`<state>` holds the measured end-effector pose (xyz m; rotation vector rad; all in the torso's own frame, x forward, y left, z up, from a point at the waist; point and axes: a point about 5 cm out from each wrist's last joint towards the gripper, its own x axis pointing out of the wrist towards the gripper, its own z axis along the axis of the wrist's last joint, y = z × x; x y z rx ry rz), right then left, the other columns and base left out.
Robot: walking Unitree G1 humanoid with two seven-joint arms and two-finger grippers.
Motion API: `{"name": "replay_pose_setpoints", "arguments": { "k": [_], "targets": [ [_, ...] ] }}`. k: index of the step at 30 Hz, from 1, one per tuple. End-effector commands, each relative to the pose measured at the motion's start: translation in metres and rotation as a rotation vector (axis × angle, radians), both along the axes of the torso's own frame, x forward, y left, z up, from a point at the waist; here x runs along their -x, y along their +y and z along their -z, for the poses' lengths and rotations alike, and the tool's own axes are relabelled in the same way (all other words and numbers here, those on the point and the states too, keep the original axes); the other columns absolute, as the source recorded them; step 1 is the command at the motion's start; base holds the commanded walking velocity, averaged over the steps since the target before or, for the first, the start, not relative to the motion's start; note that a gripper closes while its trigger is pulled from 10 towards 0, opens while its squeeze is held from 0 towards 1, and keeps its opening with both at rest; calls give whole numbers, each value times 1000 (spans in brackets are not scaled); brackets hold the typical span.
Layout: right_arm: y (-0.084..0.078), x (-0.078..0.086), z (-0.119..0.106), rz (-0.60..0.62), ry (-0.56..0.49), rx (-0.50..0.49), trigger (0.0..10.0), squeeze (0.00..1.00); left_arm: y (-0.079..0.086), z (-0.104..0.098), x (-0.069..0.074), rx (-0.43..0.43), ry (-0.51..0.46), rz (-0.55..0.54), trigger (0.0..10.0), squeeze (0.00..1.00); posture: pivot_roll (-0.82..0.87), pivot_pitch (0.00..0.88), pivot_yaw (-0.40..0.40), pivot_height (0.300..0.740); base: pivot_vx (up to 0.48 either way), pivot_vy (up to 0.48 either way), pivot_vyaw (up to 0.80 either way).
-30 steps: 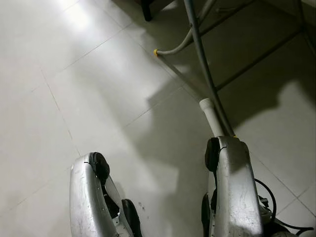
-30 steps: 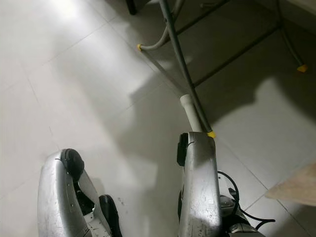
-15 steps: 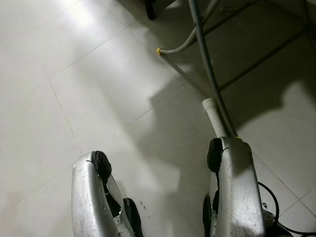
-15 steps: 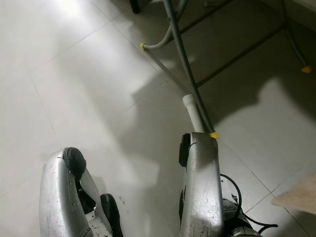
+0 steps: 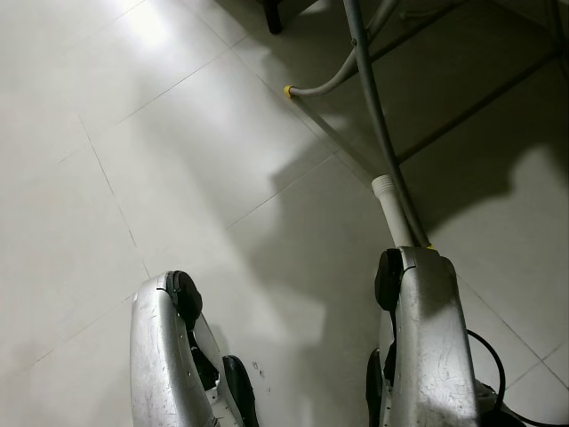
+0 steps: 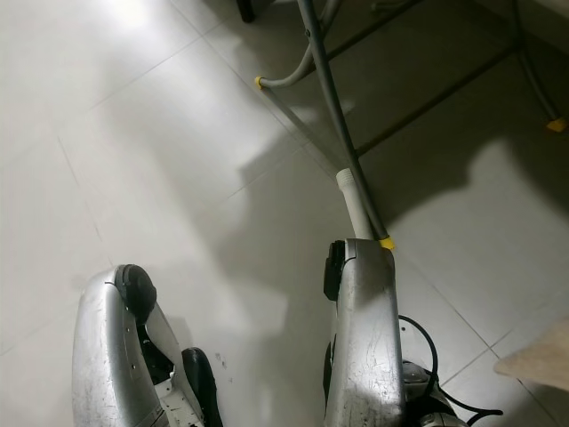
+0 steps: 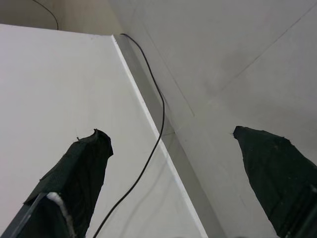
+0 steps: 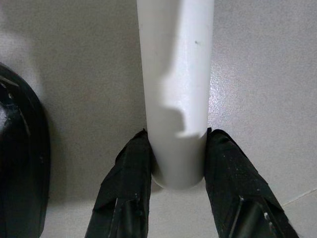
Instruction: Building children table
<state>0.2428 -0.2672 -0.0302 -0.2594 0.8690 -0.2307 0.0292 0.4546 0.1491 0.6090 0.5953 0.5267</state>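
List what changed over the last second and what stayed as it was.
Almost nothing changed. The whole scene slid slightly, so the camera shifted; the grey metal frame itself did not move. The right gripper stays shut on the white tube, and the left gripper stays open, holding nothing.

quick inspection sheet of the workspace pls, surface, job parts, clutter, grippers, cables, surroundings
surface: pale tiled floor, glossy, partly shadowed.
job's things: white tube clamped at its end by the right gripper, pointing forward over the floor beside a grey metal frame with yellow foot caps.
clutter: nothing seen.
grippers: right gripper shut on the white tube; left gripper open, holding nothing, arm hanging low.
cables: thin black cable along a white panel in the left wrist view; black cable looped at the right arm.
surroundings: dark furniture leg beyond the frame.
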Motion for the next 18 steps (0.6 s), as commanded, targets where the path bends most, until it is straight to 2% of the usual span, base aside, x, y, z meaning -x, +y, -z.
{"name": "replay_pose_setpoints", "arguments": {
  "k": [1,7,10,11,12,15,17,18],
  "targets": [
    [52,21,30,-59,102,-120,0,0,2,6,11,19,39,-47,10000,0,430,532,337,300,0,0,0],
    [58,13,26,-96,60,-155,0,0,-1,12,10,28,35,-46,10000,0,408,526,320,300,0,0,0],
    [66,-2,17,-155,-11,-195,0,0,-5,19,7,43,26,-48,10000,0,381,516,299,300,0,0,0],
    [66,-2,17,-155,-11,-195,0,0,-5,19,7,43,26,-48,10000,0,381,516,299,300,0,0,0],
    [72,-12,10,-185,-63,-233,0,0,-8,25,5,55,19,-48,10000,0,368,511,290,300,0,0,0],
    [72,-12,10,-185,-63,-233,0,0,-8,25,5,55,19,-48,10000,0,368,511,290,300,0,0,0],
    [79,-31,-6,-235,-151,-279,0,0,-16,36,1,76,5,-47,10000,0,333,497,262,300,0,0,0],
    [79,-31,-6,-235,-151,-279,0,0,-16,36,1,76,5,-47,10000,0,333,497,262,300,0,0,0]
  ]
}}
